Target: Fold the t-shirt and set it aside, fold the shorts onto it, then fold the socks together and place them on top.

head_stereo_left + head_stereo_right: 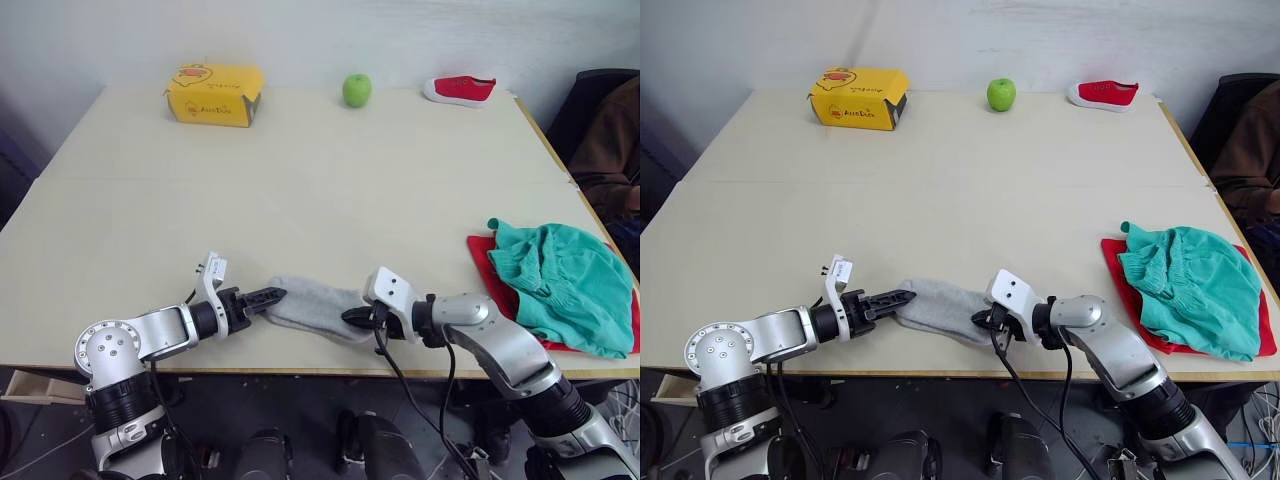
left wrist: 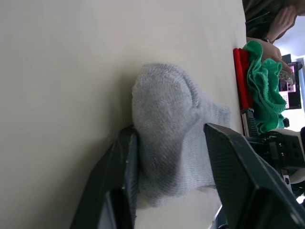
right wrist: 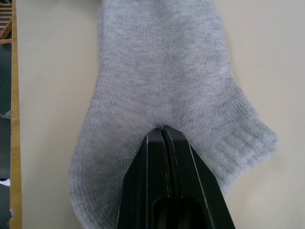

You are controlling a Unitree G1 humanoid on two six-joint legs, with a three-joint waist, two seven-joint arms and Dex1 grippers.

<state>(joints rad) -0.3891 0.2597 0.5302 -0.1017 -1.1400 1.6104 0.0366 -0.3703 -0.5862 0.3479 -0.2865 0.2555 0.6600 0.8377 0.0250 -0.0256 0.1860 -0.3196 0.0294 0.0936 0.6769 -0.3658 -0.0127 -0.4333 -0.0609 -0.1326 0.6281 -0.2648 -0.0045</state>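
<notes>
Your socks [image 1: 315, 305] lie flat near the desk's [image 1: 300, 180] front edge, their long axis running from one gripper to the other. The left gripper [image 2: 174, 157] has its fingers spread around one end; the right gripper [image 3: 164, 138] has its fingers pressed together over the other end. Beyond the right gripper, well apart from the socks, the shorts [image 1: 565, 285] rest on the t-shirt [image 1: 485, 260]. No containers hold anything.

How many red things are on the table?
2. A small red shoe sits at the table's far edge beside the green apple. The red t-shirt lies near the right edge, mostly hidden under the teal shorts.
</notes>
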